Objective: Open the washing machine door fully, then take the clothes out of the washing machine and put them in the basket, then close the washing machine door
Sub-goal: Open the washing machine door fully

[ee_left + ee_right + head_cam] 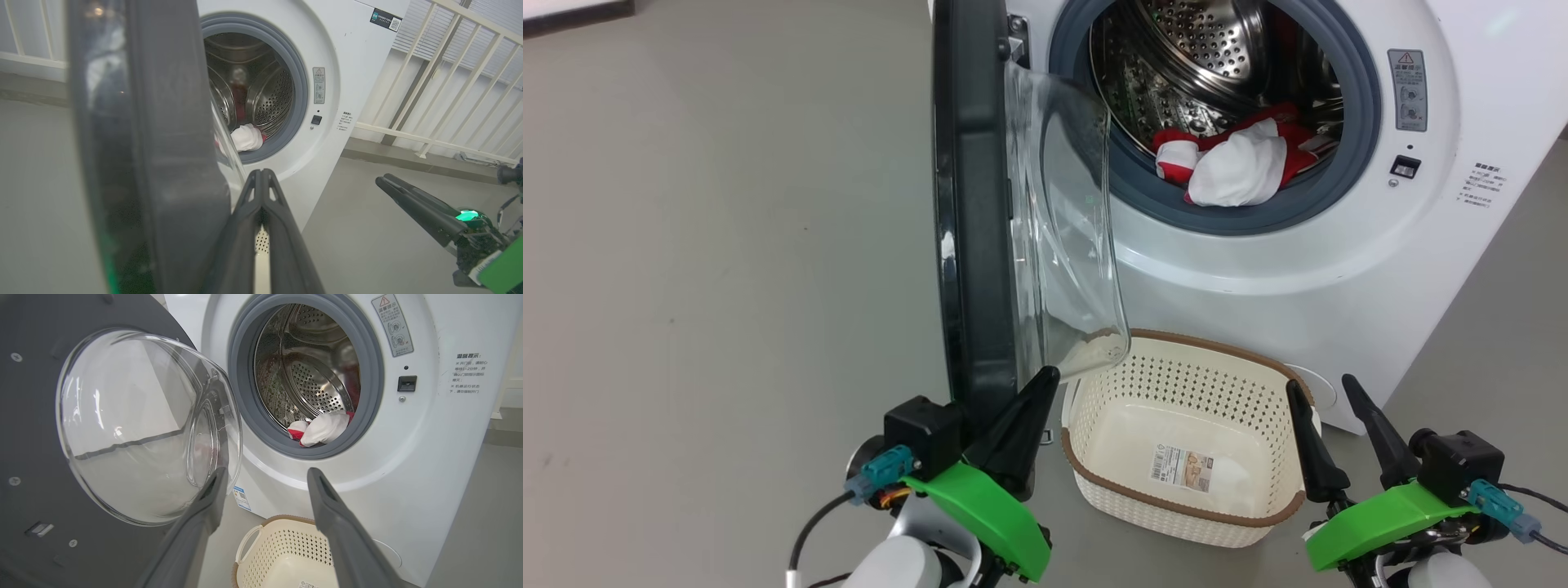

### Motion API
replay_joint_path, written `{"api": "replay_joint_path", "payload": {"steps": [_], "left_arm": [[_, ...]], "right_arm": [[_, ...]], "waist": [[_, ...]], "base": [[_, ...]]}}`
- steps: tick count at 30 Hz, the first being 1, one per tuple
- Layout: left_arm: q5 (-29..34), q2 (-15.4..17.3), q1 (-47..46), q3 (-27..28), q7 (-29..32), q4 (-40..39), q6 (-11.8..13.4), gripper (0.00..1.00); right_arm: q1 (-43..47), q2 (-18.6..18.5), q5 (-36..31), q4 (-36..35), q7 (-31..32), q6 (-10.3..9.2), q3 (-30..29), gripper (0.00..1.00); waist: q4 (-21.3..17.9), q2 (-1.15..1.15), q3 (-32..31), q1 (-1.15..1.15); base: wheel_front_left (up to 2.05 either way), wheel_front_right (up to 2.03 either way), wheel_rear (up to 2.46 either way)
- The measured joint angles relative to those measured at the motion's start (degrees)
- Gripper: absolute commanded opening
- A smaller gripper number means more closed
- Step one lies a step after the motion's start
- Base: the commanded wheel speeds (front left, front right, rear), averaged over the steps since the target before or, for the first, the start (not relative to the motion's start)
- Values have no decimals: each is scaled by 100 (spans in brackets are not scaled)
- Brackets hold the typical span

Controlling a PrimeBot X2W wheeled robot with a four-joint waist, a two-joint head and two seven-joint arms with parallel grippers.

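Door [968, 204] only half open, edge-on at the machine's [1258, 269] left; left gripper [1045, 377] pinched shut on nothing just beside its lower inner rim, right gripper [1321, 384] wide open and empty right of the basket [1176, 506]; risk: fingers skid off the glossy rim, door swings back across the clothes [1237, 167] at the drum's near lip.

A plain grey floor [686, 245] is filling the frame's left; a white railing [408, 138] is standing at right before a pale wall [421, 24].
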Motion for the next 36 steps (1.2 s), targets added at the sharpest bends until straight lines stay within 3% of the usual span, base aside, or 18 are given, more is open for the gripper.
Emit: {"api": "replay_joint_path", "payload": {"steps": [11,30,36], "left_arm": [[-42,23,14,116,38,101,234,0],[-202,615,130,934,-174,41,844,0],[-254,757,127,1210,-360,185,910,0]], "right_arm": [[26,-1,0,-18,0,0,-85,100],[107,0,-90,22,0,0,45,100],[87,0,-164,46,0,0,47,100]], "waist": [[138,0,-30,0],[338,0,186,0],[339,0,266,0]], "base": [[0,0,0],[0,0,0],[0,0,0]]}}
